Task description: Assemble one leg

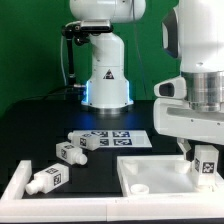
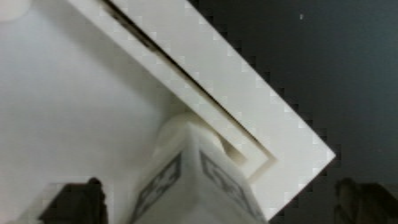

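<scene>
A white leg (image 1: 207,165) with black-and-white tags stands upright in the corner of the large white tray-like part (image 1: 150,180), at the exterior view's right. My gripper (image 1: 205,155) hangs directly over it, fingers down on either side. In the wrist view the leg (image 2: 192,175) rises between the two dark fingertips (image 2: 75,203), with a gap showing on each side, so the gripper (image 2: 217,208) is open and straddles the leg without gripping it. The tray-like part's raised rim (image 2: 205,75) runs diagonally past the leg.
Three more tagged legs lie loose on the black table: one (image 1: 95,140) beside the marker board (image 1: 128,137), one (image 1: 70,153) nearer, one (image 1: 46,180) at the front left beside a white rail (image 1: 14,186). The robot's base (image 1: 106,80) stands behind.
</scene>
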You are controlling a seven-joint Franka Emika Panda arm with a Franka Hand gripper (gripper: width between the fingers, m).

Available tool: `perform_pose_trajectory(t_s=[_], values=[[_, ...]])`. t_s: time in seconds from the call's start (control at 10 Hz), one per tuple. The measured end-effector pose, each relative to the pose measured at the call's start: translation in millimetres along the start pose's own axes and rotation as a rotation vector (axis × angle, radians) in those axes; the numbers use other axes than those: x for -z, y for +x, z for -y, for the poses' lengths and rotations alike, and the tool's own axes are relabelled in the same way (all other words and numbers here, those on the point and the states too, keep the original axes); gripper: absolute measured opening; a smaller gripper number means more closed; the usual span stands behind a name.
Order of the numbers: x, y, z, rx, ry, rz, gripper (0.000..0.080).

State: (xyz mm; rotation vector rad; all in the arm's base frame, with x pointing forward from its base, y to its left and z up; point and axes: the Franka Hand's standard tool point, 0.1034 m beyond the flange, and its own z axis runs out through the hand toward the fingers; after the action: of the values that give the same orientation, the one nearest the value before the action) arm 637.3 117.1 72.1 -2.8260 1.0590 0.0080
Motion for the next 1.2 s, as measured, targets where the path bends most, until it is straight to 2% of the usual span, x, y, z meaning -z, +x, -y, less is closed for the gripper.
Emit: perform_pose_trajectory(t_s=[0.1, 0.2, 0.3, 0.4, 0.6, 0.7, 0.8, 0.9, 1.0, 1.2], values=[[0.1, 0.5, -0.4, 0.063, -0.001, -0.001, 0.0649], [1.2, 1.6, -0.7, 0.168, -0.014, -0.005, 0.0649], [5.2, 4.8, 0.5, 0.41, -0.05, -0.018, 0.0649], [4.8, 5.2, 0.7, 0.538, -0.063, -0.021, 0.0649], [4.3, 4.9, 0.5, 0.457, -0.058, -0.021, 0.0649], [4.3, 4.9, 0.5, 0.444, -0.058, -0.021, 0.0538], [4.3, 4.9, 0.5, 0.411, -0.057, -0.022, 0.0372], [4.2, 5.1, 0.2, 0.346, -0.057, -0.024, 0.0372], [4.1, 5.6, -0.3, 0.257, -0.055, -0.026, 0.0288], [5.0, 10.8, -3.4, 0.122, -0.044, -0.029, 0.0288]])
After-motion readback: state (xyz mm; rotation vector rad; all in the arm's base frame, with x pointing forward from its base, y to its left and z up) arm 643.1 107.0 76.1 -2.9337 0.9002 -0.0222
